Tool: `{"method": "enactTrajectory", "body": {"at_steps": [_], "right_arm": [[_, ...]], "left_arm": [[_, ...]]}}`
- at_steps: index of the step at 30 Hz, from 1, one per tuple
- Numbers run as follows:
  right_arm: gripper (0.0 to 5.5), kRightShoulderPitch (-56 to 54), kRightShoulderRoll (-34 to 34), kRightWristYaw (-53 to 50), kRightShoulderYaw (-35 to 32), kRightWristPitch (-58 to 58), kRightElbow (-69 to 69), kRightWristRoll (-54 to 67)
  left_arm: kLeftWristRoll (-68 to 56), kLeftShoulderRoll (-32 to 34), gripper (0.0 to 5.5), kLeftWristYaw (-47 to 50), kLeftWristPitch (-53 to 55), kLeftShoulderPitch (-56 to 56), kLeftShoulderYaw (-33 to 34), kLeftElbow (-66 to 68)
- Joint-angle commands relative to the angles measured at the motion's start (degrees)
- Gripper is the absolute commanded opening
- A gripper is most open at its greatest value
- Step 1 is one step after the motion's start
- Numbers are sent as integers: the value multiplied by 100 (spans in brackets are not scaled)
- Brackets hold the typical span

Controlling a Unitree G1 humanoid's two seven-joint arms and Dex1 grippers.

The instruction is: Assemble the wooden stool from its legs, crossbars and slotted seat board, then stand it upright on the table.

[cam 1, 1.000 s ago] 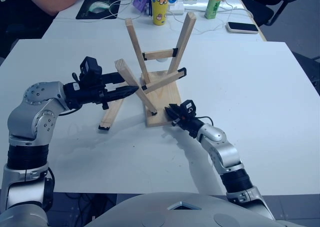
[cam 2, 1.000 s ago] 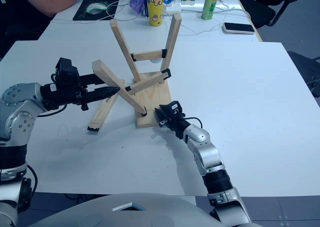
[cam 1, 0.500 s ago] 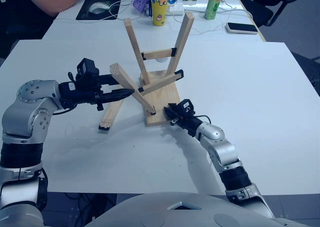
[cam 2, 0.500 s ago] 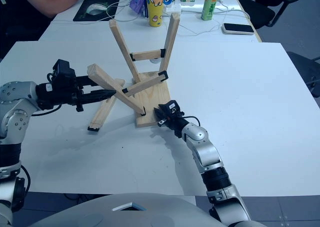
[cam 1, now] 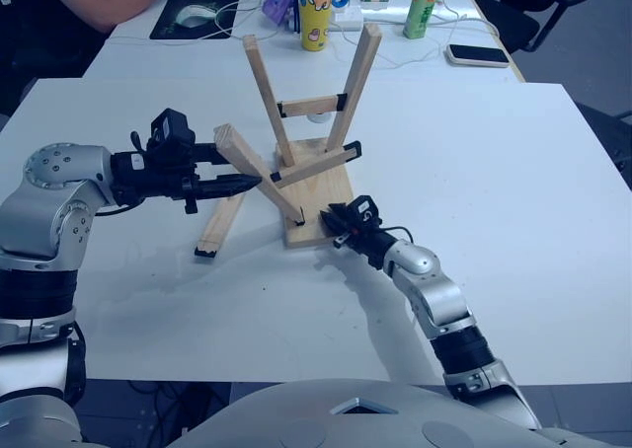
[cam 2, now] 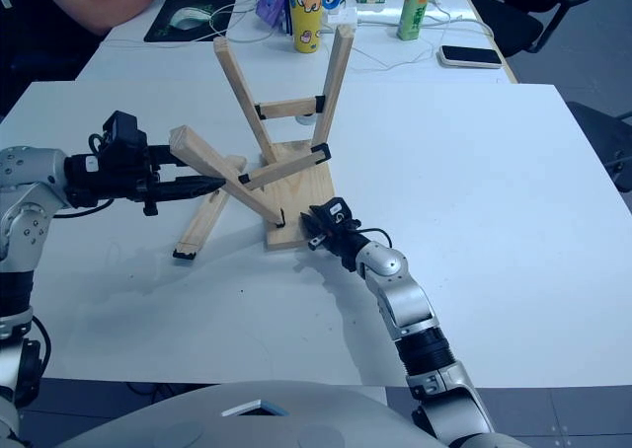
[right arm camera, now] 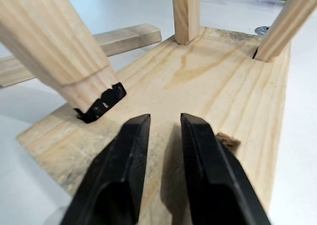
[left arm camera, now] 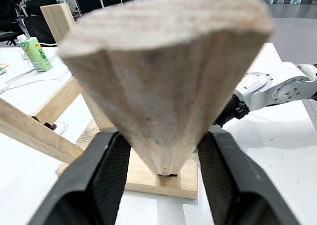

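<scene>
- The left gripper (cam 1: 253, 180) is clenched on a tilted leg (cam 1: 235, 150), whose foot meets the near end of the seat board (cam 1: 333, 189).
- The right gripper (right arm camera: 163, 120), fingers slightly parted and holding nothing, is over that same end.

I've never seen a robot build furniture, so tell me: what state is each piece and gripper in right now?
Seat board: flat on table.
Far legs: standing in board.
Crossbar: joining far legs.
Third leg: tilted, foot at board.
Loose leg: flat on table.
Left gripper: shut on third leg.
Right gripper: open, over board.
</scene>
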Motion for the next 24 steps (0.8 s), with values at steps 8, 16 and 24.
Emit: {"method": "enactTrajectory", "body": {"at_steps": [8,16,24], "right_arm": [[113,293,-142,50,313,350,440,-353],[113,274,-148,70,389,369,519,-431],[113,330,-119,26,423,322,578,-452]], "left_arm": [[352,61,202,6,-32,-307,-276,-77],[403,30,202,-265,-52,-932,-450,281],[142,-203,202,-78,143,-1006,-177,331]]}}
